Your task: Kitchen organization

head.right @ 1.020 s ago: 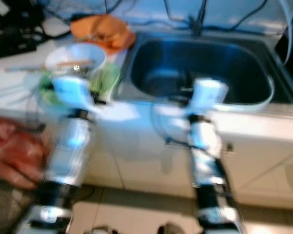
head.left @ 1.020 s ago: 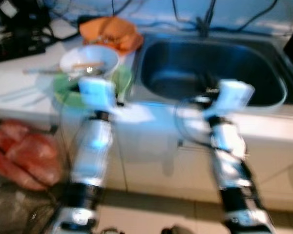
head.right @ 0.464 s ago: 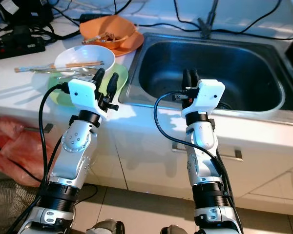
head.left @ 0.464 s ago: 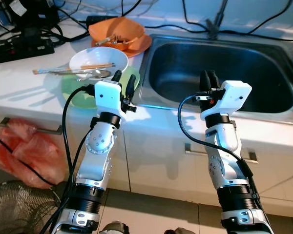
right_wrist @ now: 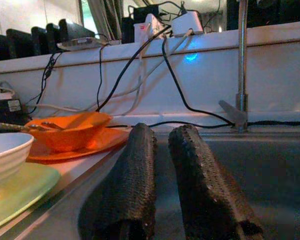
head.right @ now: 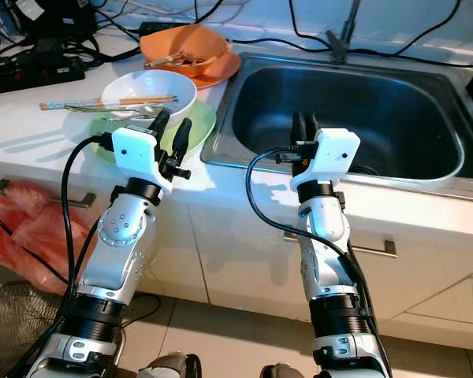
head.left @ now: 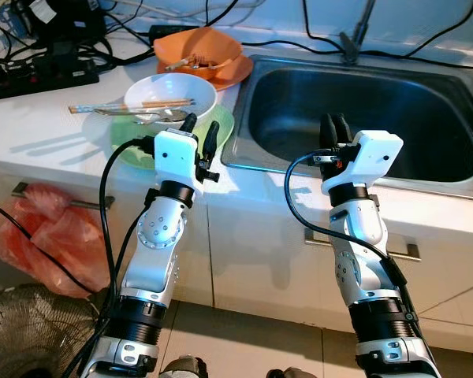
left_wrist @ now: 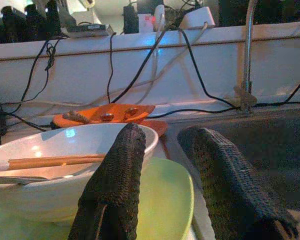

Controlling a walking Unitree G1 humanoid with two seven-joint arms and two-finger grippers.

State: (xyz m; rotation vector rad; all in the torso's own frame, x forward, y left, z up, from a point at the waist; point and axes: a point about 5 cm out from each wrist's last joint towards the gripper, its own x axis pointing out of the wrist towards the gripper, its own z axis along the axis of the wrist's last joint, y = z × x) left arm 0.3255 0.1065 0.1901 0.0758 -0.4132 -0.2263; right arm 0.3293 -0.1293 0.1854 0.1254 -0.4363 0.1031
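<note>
A white bowl with chopsticks and a spoon across it sits on a green plate on the white counter. Behind it an orange bowl rests on an orange plate. My left gripper is open and empty, hovering at the counter's front edge just before the green plate. To the right lies the steel sink. My right gripper is shut on nothing, raised over the sink's front rim. The left wrist view shows the bowl on the left, partly behind my left finger.
A faucet stands behind the sink. Black cables and a power strip crowd the counter's back left. Below the counter are white cabinet doors with a handle, a red plastic bag and a fan.
The picture was blurred a second ago and is sharp now; the view has shifted slightly. Both arms hold the same raised pose, and the dishes have not moved.
</note>
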